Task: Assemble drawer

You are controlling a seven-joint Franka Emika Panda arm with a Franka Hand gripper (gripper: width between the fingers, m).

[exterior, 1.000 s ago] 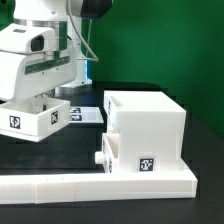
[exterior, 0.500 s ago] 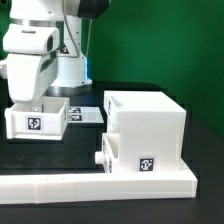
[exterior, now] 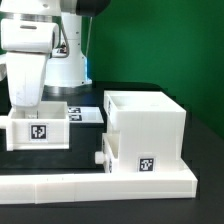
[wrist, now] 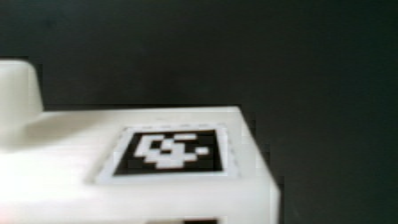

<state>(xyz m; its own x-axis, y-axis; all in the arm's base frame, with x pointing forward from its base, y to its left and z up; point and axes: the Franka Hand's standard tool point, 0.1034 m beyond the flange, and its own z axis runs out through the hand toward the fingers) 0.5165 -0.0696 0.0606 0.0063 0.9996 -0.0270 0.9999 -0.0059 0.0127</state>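
Drawer (exterior: 39, 132) has turned front-on, well apart from the casing (exterior: 148, 122)

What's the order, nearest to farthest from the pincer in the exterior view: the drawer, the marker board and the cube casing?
1. The drawer, right at the pincer, exterior view's left.
2. The marker board, behind, toward the middle.
3. The cube casing, exterior view's right.

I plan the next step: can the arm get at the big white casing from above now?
Probably yes. The casing stands apart from the drawer, and nothing is over its open top. The arm hangs over the drawer on the exterior view's left.
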